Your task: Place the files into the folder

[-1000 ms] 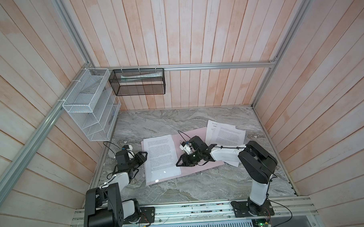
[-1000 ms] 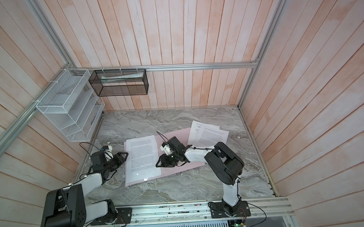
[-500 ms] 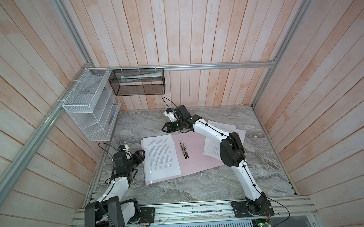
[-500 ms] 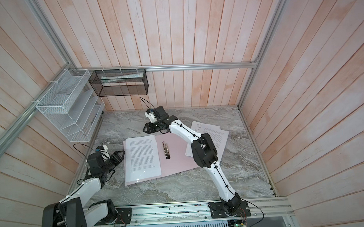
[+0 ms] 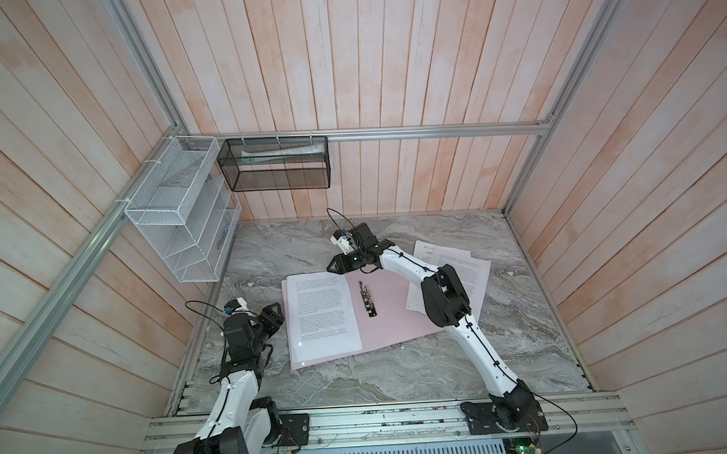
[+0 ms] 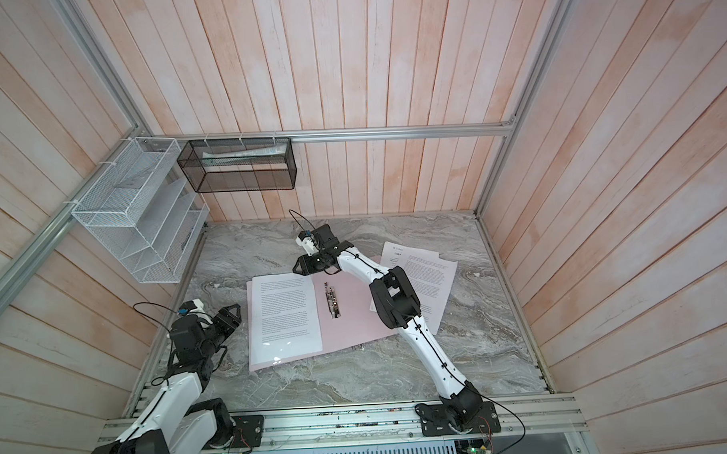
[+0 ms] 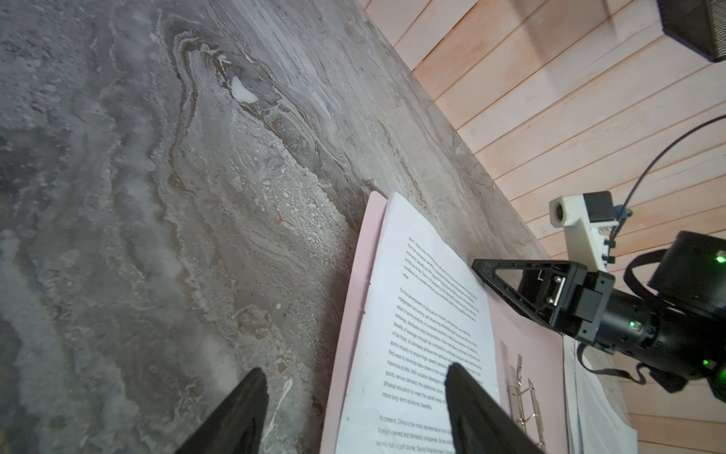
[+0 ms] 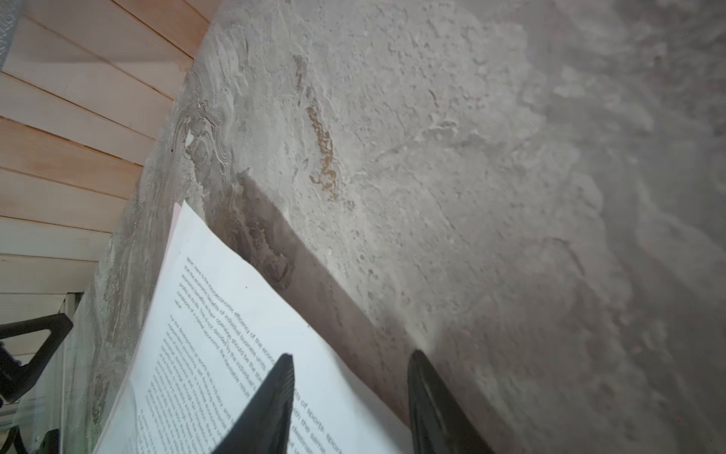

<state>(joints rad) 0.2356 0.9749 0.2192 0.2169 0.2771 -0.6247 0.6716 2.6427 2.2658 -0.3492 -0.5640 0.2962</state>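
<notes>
Pink folder (image 5: 394, 318) lies open mid-frame on the desk (image 5: 358, 373), likely ready for loading; one sheet (image 5: 321, 312) covers its left half, other files (image 5: 467, 270) wait at right. Both the left gripper (image 5: 276, 316) and the right gripper (image 5: 334, 265) hang empty, jaws apart.

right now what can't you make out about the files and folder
Loose files: right arm covers part in both top views; sheet count unclear.
Sheet on the folder: print too small to read in top views.
In the left wrist view the folder runs off the edge.
</notes>
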